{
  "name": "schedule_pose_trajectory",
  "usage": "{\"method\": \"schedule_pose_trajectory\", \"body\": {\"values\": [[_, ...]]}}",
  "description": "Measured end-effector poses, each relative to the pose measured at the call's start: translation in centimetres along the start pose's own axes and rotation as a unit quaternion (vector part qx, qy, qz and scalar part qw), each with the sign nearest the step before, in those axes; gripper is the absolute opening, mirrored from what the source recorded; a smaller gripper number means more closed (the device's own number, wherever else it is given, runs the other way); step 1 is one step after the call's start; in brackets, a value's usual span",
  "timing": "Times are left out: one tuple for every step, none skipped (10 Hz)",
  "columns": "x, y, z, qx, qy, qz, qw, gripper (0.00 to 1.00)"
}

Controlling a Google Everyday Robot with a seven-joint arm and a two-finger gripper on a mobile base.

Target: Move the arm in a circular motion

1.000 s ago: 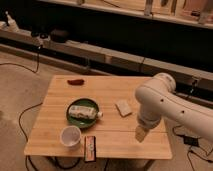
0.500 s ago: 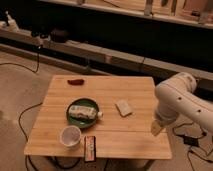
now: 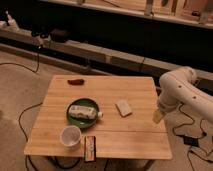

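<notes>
- Print on the pale capped bottle in the round green plate and on the dark flat packet at the front edge of the light wooden table is too small to read.
- The large white jointed arm bends beside the table's right edge. A second ago it was over the tabletop.
- Its narrow pale gripper hangs at that edge. Whether it is open or closed can't be made out.
</notes>
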Motion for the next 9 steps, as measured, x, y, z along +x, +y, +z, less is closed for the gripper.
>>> {"method": "schedule_pose_trajectory", "body": {"values": [[1.4, 1.3, 0.1, -0.002, -0.002, -0.007, 1.0, 0.62], [2.3, 2.1, 0.0, -0.004, -0.003, -0.012, 0.9999, 0.62], [3.5, 3.0, -0.1, -0.007, -0.005, -0.017, 0.9998, 0.62], [4.7, 3.9, -0.3, -0.009, -0.007, -0.022, 0.9997, 0.62], [6.0, 4.7, -0.3, -0.01, -0.01, -0.025, 0.9996, 0.62], [7.6, 5.0, -0.2, -0.01, -0.012, -0.031, 0.9994, 0.62], [9.6, 5.1, 0.2, -0.008, -0.013, -0.038, 0.9992, 0.62], [11.5, 4.9, 0.5, -0.007, -0.014, -0.046, 0.9988, 0.62], [13.8, 4.5, 0.8, -0.005, -0.014, -0.055, 0.9984, 0.62]]}}
